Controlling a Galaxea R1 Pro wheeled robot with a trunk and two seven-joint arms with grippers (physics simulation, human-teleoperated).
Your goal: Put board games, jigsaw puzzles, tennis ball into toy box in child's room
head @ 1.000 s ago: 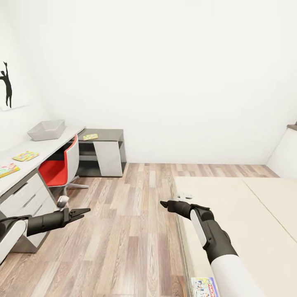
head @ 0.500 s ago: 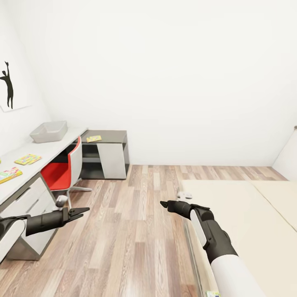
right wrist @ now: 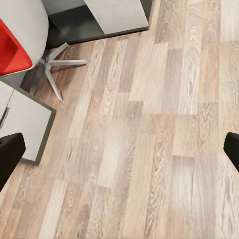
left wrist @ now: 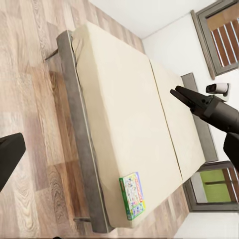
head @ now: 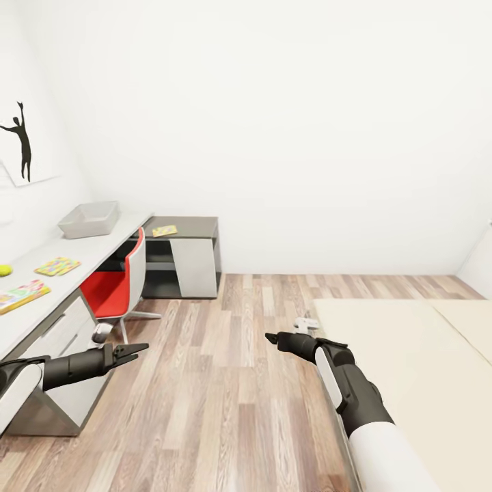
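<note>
Board game (left wrist: pixel 132 195) on bed (left wrist: pixel 119 109); lettering perhaps too small to read.

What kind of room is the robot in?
Probably a child's bedroom. There's a wide bed with a colourful board game on it, a long desk with puzzles and a tennis ball, and a red chair.
</note>
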